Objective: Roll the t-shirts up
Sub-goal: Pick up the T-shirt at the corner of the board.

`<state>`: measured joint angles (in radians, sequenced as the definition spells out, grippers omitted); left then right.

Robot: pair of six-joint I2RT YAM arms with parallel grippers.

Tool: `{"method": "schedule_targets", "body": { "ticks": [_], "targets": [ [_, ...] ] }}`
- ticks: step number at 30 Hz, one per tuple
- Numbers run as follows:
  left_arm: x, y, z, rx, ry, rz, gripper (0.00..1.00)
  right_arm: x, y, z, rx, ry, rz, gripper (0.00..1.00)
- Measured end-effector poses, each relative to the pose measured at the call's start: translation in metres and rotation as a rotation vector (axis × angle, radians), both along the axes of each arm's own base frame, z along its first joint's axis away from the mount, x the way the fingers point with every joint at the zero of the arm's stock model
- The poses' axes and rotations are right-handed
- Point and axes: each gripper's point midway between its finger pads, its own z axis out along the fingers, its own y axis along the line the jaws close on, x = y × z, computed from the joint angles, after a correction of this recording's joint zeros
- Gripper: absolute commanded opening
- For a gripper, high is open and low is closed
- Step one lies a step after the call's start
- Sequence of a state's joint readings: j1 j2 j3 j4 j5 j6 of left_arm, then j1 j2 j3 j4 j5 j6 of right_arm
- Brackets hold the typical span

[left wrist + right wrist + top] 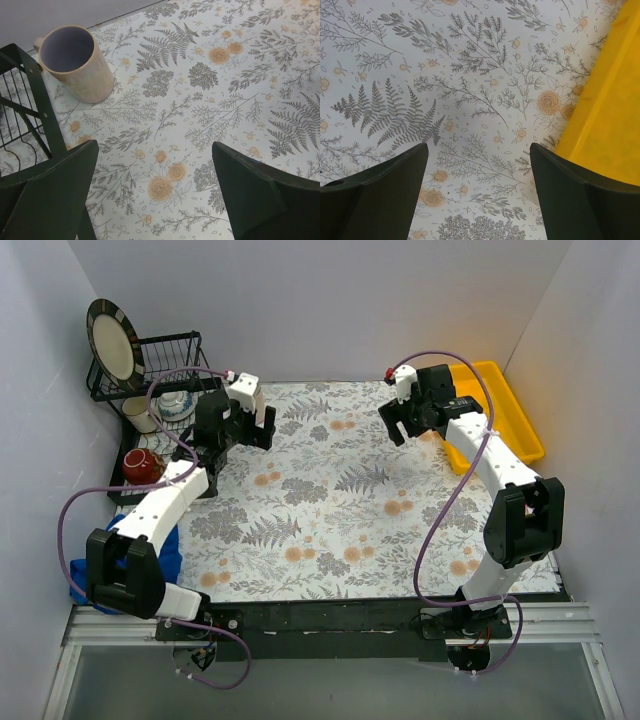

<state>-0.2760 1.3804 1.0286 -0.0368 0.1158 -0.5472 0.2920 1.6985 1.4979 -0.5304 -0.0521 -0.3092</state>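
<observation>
A royal-blue t-shirt lies at the table's left edge, mostly hidden under my left arm; only a crumpled patch shows, and no lettering. It is in neither wrist view. My left gripper hangs over the back left of the floral cloth, far from the shirt. In the left wrist view it is open and empty above bare cloth. My right gripper hangs over the back right of the cloth. In the right wrist view it is open and empty.
A cream mug stands beside a black dish rack, which holds a plate. A red mug sits at the left edge. A yellow bin stands at the back right, close to my right gripper.
</observation>
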Motion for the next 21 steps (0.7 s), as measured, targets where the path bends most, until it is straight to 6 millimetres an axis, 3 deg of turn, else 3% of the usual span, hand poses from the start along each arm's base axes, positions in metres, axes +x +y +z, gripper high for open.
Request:
{"method": "schedule_targets", "body": {
  "ticks": [3, 5, 9, 16, 21],
  "targets": [
    [0.007, 0.010, 0.014, 0.011, 0.047, 0.040, 0.98, -0.003, 0.001, -0.001, -0.011, 0.005, 0.035, 0.90],
    [0.007, 0.028, 0.016, 0.020, 0.091, 0.078, 0.98, -0.007, 0.003, -0.003, -0.017, 0.015, 0.065, 0.89],
    [-0.008, 0.075, -0.007, 0.097, 0.224, 0.152, 0.98, -0.015, 0.008, -0.004, -0.009, 0.043, 0.124, 0.89],
    [-0.046, 0.104, -0.040, 0.245, 0.404, 0.128, 0.90, -0.001, 0.025, 0.013, 0.033, 0.031, 0.192, 0.88],
    [-0.070, 0.148, -0.045, 0.350, 0.483, 0.210, 0.84, -0.003, 0.030, -0.003, 0.045, 0.086, 0.205, 0.88]
  ]
}}
